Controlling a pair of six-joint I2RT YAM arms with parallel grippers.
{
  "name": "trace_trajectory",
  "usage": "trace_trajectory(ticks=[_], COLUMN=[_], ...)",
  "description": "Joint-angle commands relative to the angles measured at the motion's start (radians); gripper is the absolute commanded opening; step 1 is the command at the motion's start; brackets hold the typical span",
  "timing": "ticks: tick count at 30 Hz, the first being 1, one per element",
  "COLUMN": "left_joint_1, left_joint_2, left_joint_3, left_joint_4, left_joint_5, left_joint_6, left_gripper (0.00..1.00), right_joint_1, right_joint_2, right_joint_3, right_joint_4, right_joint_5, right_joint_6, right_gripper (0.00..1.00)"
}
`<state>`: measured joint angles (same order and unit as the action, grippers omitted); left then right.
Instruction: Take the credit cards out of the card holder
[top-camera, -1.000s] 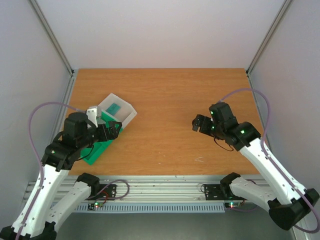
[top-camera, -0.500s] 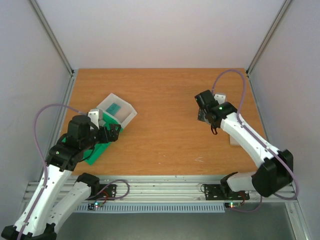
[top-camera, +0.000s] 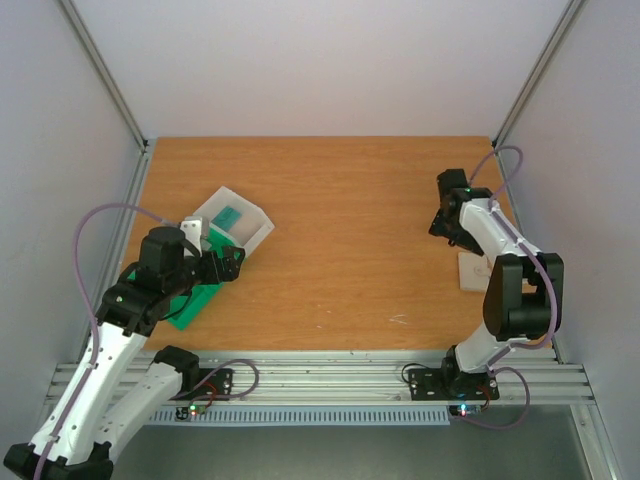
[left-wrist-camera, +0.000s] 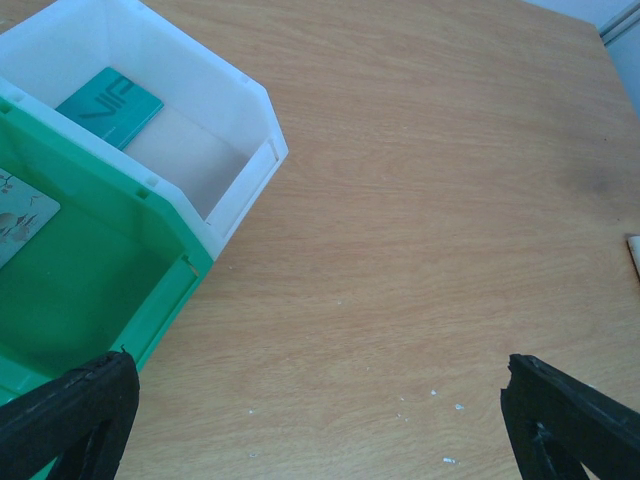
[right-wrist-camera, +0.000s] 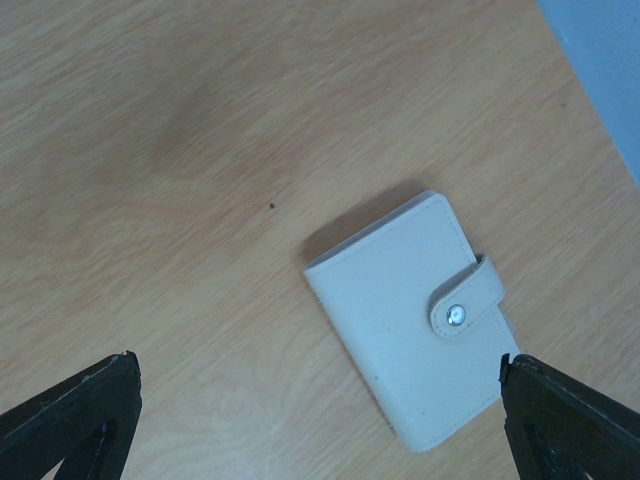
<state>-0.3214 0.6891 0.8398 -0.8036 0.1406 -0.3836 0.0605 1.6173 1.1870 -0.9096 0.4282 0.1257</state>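
Hovering right gripper (right-wrist-camera: 315, 400) over holder (right-wrist-camera: 410, 320), jaws wide apart, nothing held; left gripper (left-wrist-camera: 315, 400) likewise apart, empty, beside tray (left-wrist-camera: 90, 290). Holder flat on counter (right-wrist-camera: 150, 150) near right edge, snap tab fastened. Likely to skid or lift whole if pinched, nothing freed.

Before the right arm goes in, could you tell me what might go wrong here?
The card holder lies flat with its snap tab fastened, so the open right gripper may just push it along the table. It also sits near the table's right edge and could slide against the side wall.
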Motion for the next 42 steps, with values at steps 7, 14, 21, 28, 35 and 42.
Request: trace_trajectory(ticks=[7, 14, 21, 28, 35, 42], left_joint_1=[-0.003, -0.002, -0.002, -0.003, -0.003, -0.002], left_joint_2=[-0.011, -0.025, -0.032, -0.036, -0.025, -0.025], left_joint_3=[0.004, 0.002, 0.001, -0.003, -0.007, -0.011], left_joint_4=[0.041, 0.043, 0.041, 0.047, 0.053, 0.06], left_joint_5=[-0.004, -0.001, -0.004, 0.005, 0.033, 0.063], left_joint_6=[0.015, 0.021, 0.026, 0.029, 0.033, 0.043], left_gripper=[0.99, 0.99, 0.99, 0.99, 0.99, 0.99], right_joint_1=[-0.268, -0.31, -0.31, -0.306, -0.26, -0.178], right_joint_2=[0.056, 0.106, 0.122, 0.118, 0.089, 0.043], right_joint_3=[-0.057, -0.069, -0.097, -0.144, -0.182, -0.231], right_joint_4=[0.124, 0.157, 0.178, 0.224, 0.241, 0.259], right_joint_5=[-0.364, -0.467, -0.555, -0.664, -0.755, -0.824], right_joint_6=[0.044, 0.033, 0.035, 0.045, 0.067, 0.11], right_gripper=[0.97, 0.97, 0.95, 0.93, 0.91, 0.9])
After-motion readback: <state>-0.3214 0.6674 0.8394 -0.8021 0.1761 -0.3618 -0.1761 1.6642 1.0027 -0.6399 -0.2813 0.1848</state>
